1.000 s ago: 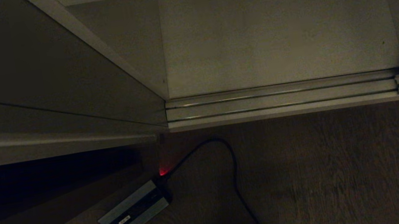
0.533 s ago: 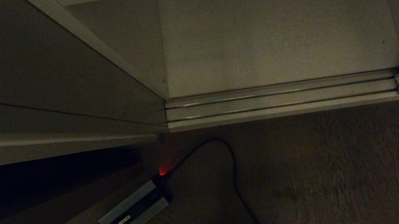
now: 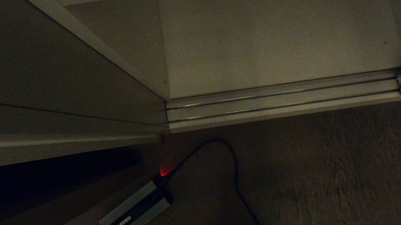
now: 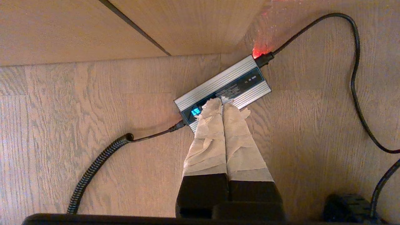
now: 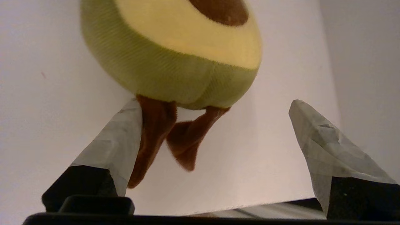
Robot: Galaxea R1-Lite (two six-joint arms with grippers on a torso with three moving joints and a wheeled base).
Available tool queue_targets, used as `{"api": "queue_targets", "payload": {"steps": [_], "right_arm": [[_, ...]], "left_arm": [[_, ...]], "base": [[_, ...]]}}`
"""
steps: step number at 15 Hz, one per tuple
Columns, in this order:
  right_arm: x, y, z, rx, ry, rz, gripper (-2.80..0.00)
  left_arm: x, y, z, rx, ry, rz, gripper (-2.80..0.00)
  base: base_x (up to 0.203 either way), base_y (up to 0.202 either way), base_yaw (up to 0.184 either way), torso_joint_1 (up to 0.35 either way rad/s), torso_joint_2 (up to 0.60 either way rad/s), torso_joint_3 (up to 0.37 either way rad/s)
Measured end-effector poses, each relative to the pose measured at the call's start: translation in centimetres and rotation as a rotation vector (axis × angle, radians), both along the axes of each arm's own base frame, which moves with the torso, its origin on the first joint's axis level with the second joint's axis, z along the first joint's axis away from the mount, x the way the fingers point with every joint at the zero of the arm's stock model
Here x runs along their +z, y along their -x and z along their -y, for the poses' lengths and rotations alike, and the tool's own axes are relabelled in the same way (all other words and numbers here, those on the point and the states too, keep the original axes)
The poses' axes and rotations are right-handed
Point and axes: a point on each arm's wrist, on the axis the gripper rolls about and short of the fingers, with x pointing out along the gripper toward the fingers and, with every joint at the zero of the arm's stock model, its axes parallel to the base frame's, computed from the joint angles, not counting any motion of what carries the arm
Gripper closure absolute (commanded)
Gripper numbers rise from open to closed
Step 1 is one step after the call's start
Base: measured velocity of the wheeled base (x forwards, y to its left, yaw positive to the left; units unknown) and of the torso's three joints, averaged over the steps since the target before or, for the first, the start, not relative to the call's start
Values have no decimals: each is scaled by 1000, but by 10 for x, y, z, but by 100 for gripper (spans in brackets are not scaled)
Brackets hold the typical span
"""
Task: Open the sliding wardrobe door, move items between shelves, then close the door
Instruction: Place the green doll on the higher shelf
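The green avocado plush [image 5: 168, 62] with a brown pit lies on the white shelf [image 5: 250, 156] in the right wrist view. Its brown legs [image 5: 184, 140] point back toward my right gripper [image 5: 215, 103]. That gripper is open, its jaws wide apart; one leg rests against one taped finger [image 5: 115, 140], and the other finger stands well clear. My left gripper [image 4: 222, 104] is shut and empty, hanging over the floor. In the head view the sliding wardrobe door [image 3: 20, 76] stands slid to the right, baring the wardrobe's bottom board [image 3: 275, 29]. Neither arm shows there.
A grey box [image 3: 134, 212] with a blue display lies on the wooden floor [image 3: 352, 169], directly under the left gripper, with a black cable [image 3: 235, 171] looping from it. The ribbed metal floor track [image 3: 282, 99] runs along the wardrobe front.
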Motion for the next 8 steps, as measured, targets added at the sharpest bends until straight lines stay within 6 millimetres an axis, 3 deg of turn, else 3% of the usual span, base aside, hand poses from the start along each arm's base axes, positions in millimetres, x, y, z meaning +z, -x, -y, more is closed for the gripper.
{"api": "queue_targets", "payload": {"steps": [8], "right_arm": [[9, -17, 1, 21, 79, 33, -280]], "left_arm": [[0, 0, 0, 0, 0, 0, 0]], "base": [[0, 0, 0, 0, 0, 0]]}}
